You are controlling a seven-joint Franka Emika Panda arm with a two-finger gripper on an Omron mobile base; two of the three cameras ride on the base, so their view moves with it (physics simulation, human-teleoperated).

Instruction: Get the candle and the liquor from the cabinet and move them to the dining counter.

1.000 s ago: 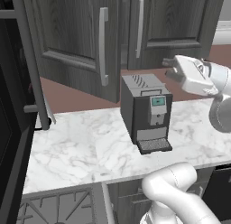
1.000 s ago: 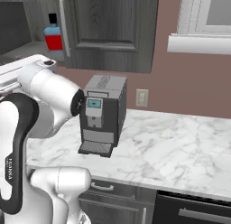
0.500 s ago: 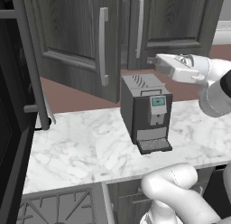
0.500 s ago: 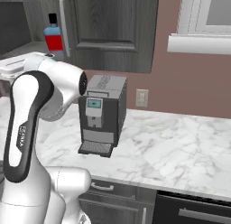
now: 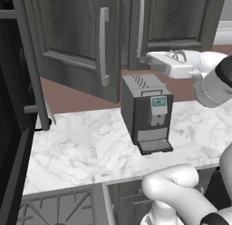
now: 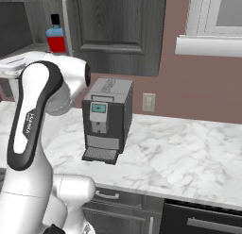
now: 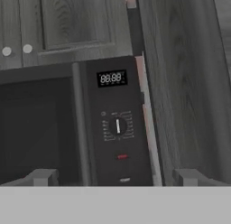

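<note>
In the left base view, a dark grey cabinet [image 5: 77, 42] with silver bar handles fills the 12 o'clock area above a white marble desk [image 5: 86, 151]. A black coffee machine [image 5: 146, 113] stands on the desk at centre. At 2 o'clock the white arm's tool [image 5: 146, 61] points left toward the cabinet doors, its fingers spread wide apart and holding nothing. In the right base view, the liquor [image 6: 56, 37] stands at 11 o'clock, just above the arm.
</note>
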